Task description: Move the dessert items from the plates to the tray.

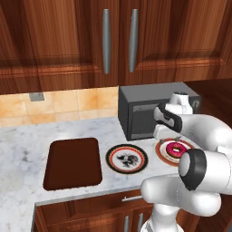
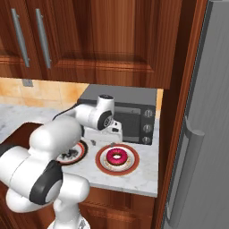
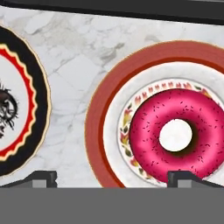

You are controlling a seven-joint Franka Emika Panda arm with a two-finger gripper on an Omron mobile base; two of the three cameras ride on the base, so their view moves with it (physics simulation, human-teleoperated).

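Spread wide, the claw (image 3: 111, 177) hung above the pink donut (image 3: 177, 135), holding nothing. That donut lay on the orange-rimmed plate (image 1: 161, 149) near the counter's (image 1: 22, 149) right front corner, beside the black-rimmed plate (image 1: 127, 158). Farther left, the brown tray (image 1: 72, 163) had no dessert yet, so the moving was not begun.

The counter (image 1: 27, 149) is polished white marble with grey veins. Glossy pink frosting coats the donut (image 3: 177, 133). The cabinet doors (image 1: 59, 41) are varnished reddish wood with brushed metal handles (image 1: 106, 41). The tray (image 1: 72, 163) looks matt dark brown.
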